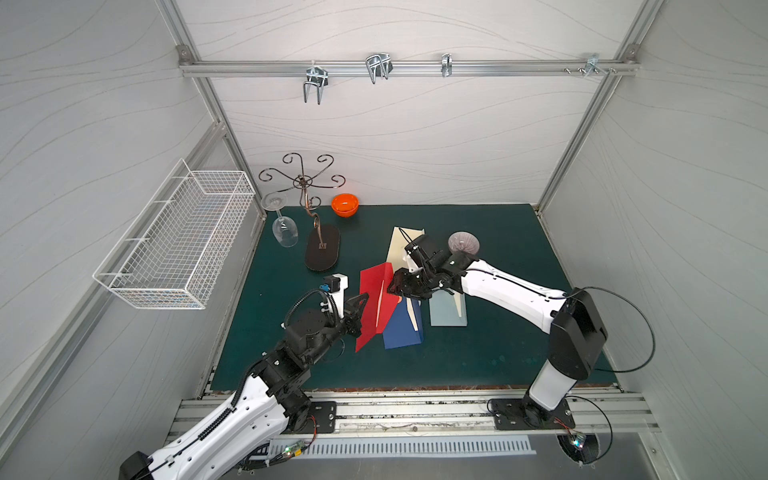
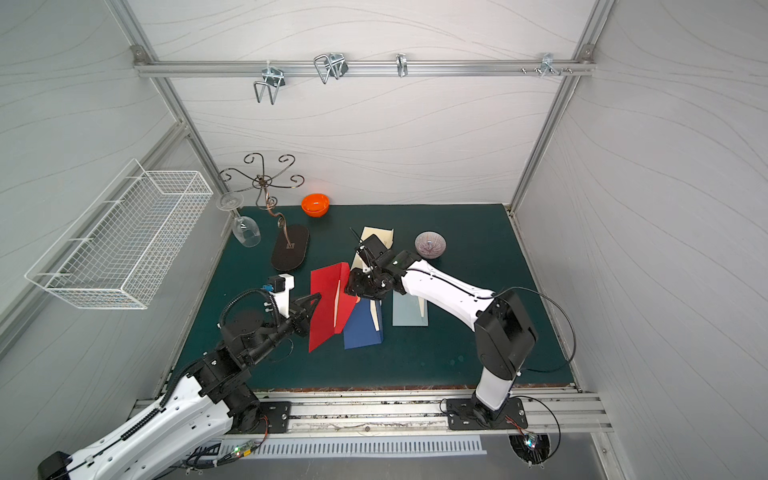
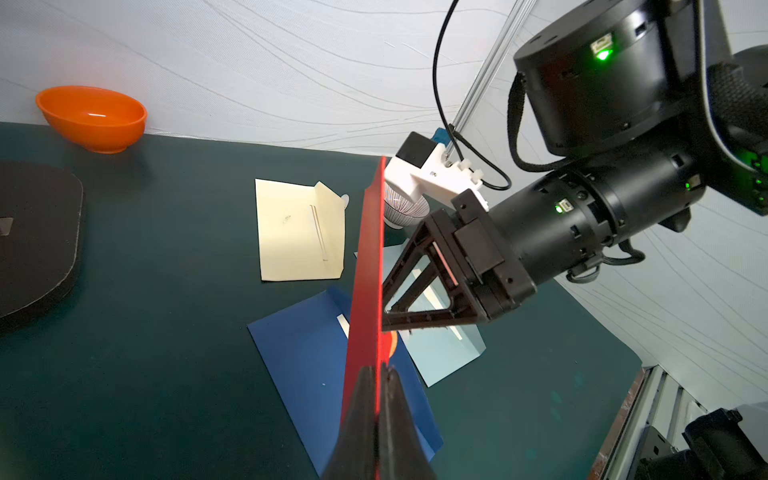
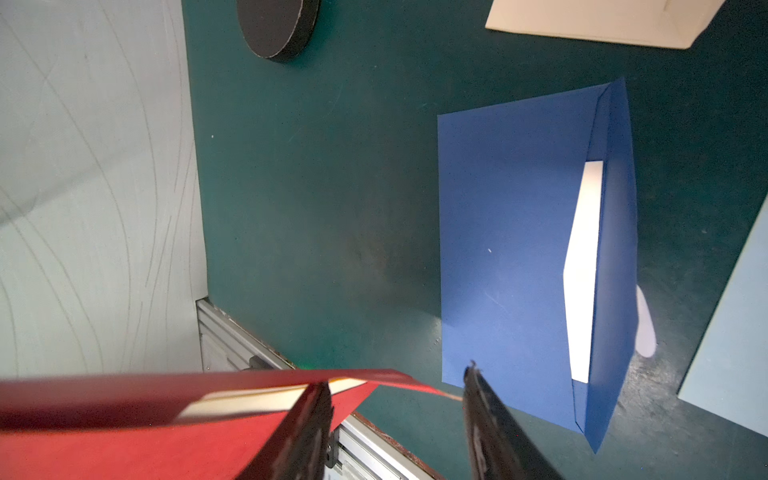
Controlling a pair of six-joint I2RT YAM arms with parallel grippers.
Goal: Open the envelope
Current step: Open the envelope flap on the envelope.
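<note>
right wrist view: red envelope (image 4: 124, 436) flap (image 4: 386, 376) spans the gap between the parted, empty jaws of the right gripper (image 4: 397, 388); flap partly lifted, white insert (image 4: 245, 401) exposed; left gripper (image 3: 377, 370) jaws closed on the envelope's edge, holding it raised; judged remaining: fold flap fully back.

The left arm (image 1: 232, 419) reaches in from the front-left corner of the surface (image 1: 498, 353), left pincer (image 3: 376, 370) clamped tight on the red envelope (image 3: 365, 270). The right arm (image 1: 511, 291) bends in from the front-right corner, right pincer (image 4: 395, 376) parted, seemingly gripping nothing.
</note>
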